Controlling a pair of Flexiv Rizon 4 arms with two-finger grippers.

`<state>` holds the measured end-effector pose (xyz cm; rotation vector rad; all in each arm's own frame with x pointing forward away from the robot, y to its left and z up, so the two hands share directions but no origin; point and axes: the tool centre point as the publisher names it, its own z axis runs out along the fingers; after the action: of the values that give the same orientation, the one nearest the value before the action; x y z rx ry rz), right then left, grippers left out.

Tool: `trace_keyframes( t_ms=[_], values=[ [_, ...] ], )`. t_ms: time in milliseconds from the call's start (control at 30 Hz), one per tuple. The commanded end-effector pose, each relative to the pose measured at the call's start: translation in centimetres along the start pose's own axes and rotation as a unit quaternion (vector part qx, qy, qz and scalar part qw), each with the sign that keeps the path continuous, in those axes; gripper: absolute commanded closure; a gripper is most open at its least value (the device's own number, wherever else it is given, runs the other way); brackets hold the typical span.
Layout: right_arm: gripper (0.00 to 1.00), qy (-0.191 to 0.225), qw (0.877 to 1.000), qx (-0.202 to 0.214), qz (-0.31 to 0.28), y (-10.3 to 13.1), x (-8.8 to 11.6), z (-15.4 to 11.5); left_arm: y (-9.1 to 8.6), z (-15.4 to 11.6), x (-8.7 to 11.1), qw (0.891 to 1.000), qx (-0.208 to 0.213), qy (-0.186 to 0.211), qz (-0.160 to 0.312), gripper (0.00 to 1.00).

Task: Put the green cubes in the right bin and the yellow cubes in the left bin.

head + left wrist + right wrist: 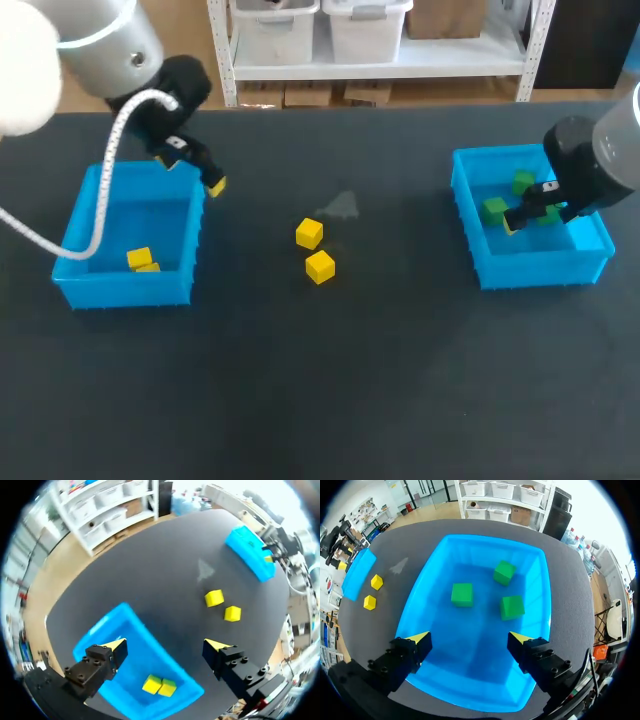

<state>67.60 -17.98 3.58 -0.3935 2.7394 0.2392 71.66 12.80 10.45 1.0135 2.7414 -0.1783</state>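
Space shows between the left fingers (pixel 113 651), spread wide and holding nothing above the far right corner of the left bin (pixel 120 291). Two yellow cubes (pixel 139 258) lie touching near that bin's near wall. The right fingers (pixel 416 647) are also spread wide and empty, above the right bin (pixel 545 270), where three green cubes (pixel 462 594) lie apart. Two more yellow cubes (pixel 309 233) sit close together on the counter (pixel 350 390), between the bins.
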Motion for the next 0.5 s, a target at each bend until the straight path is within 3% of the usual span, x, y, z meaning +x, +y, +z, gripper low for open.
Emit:
trace_keyframes(
  t_ms=[33,300,500],
  values=[
    [0.0,-0.002,1.0,0.002,0.0,0.1,0.1,-0.1,-1.8,0.5,-3.5,0.999,0.008,0.017,0.033,0.0],
    [0.0,-0.002,1.0,0.002,0.0,0.1,0.1,-0.1,-6.2,2.2,-6.6,0.995,0.036,0.037,0.088,0.0],
    [0.0,-0.002,1.0,0.002,0.0,0.1,0.1,-0.1,-7.4,4.1,-7.7,0.994,0.036,0.058,0.083,0.0]
  ],
)
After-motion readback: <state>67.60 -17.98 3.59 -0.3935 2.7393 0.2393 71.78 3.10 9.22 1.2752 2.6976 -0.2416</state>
